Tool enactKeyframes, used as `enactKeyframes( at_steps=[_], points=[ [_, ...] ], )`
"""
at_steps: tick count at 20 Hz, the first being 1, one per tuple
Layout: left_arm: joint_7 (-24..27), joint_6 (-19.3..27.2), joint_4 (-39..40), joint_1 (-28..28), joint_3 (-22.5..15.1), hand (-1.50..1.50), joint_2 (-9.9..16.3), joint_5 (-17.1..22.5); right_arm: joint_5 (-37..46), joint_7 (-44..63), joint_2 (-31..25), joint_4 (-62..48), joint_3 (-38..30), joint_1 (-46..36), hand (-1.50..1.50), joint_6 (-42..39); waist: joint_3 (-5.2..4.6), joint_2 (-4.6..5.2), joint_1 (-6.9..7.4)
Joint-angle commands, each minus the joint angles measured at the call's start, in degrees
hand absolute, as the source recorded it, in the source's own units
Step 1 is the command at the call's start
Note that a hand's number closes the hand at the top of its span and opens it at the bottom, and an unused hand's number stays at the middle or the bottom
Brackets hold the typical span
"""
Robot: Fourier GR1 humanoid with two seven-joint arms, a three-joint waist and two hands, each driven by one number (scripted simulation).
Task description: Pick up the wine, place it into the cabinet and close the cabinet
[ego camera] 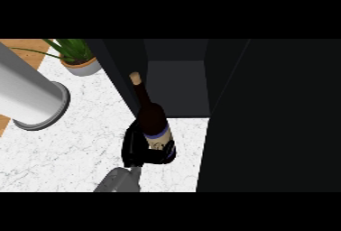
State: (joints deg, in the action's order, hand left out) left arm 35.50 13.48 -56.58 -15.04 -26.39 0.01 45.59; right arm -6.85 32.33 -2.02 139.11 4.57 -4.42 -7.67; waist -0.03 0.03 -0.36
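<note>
A: Where's the wine bottle?
B: Centre frame, neck tilted toward 11 o'clock, at the open dark cabinet.
A: And the hand?
B: I can't tell which it is; black fingers curled round the bottle's base.
A: Anything else?
B: Potted plant at 10 o'clock on the marble counter

No text, brand, number or sign is showing clearly enough to read. The wine bottle is carrying a pale label low on its body, under a blue band, and some faint dark marking is sitting on that label, but it is too small and blurred to make out as letters or figures.
</note>
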Motion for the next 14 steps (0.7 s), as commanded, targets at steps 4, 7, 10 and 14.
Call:
enactKeyframes(
  at_steps=[4, 7, 10, 14],
  points=[
    [6.0, -0.2, 6.6, -5.6, -3.3, 1.50, 0.0, 5.5, -1.2, -4.2, 0.4, -1.3, -0.2, 3.5, -1.50, -1.5, 0.01, 0.04, -0.19],
    [8.6, 3.1, 11.0, -12.3, -6.5, 1.50, 0.0, 11.3, 1.0, -1.7, 1.3, -1.4, 2.8, -0.1, -1.50, 0.4, -0.02, 0.13, -0.62],
    [7.3, 2.1, 13.9, -14.3, -3.8, 1.50, 0.0, 10.0, -4.7, -2.3, -1.8, -3.2, -4.1, -1.7, -1.50, -1.9, 0.01, 0.10, -0.35],
    [2.2, 2.3, 13.8, -17.5, 0.6, 1.50, 0.0, 9.3, -3.4, -6.2, 0.4, -2.6, -1.2, 4.3, -1.50, -2.9, 0.03, 0.01, -0.11]
  ],
)
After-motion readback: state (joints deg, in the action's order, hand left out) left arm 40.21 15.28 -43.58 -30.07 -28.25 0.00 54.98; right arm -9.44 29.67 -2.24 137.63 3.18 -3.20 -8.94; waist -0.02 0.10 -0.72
